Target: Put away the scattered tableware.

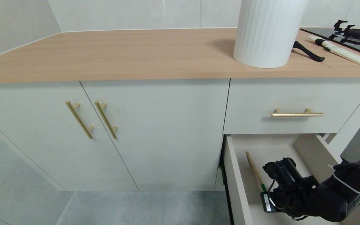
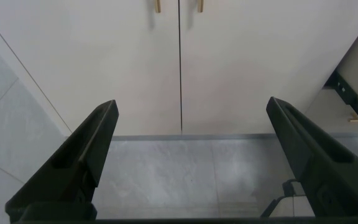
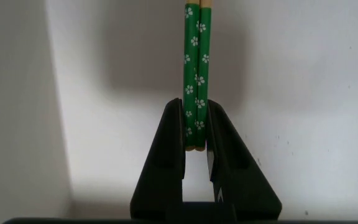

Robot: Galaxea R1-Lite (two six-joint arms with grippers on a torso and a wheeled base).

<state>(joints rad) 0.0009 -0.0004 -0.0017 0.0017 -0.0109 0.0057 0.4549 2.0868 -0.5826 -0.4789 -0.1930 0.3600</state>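
- Clamping green flowered chopsticks [image 3: 190,62] in the right gripper [image 3: 196,124], pinched closed on them, inside the open drawer [image 1: 234,175] at 4 o'clock of the head view.
- Pointing them toward 11 o'clock.
- Spreading the left gripper [image 2: 191,118] wide, empty, before the cabinet doors [image 2: 241,62].

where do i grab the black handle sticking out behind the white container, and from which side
Probably best to take the black handle near its free end, from above on the stove side, closing across its narrow width. It lies flat on the counter, and the white container hides its other end and blocks that side.
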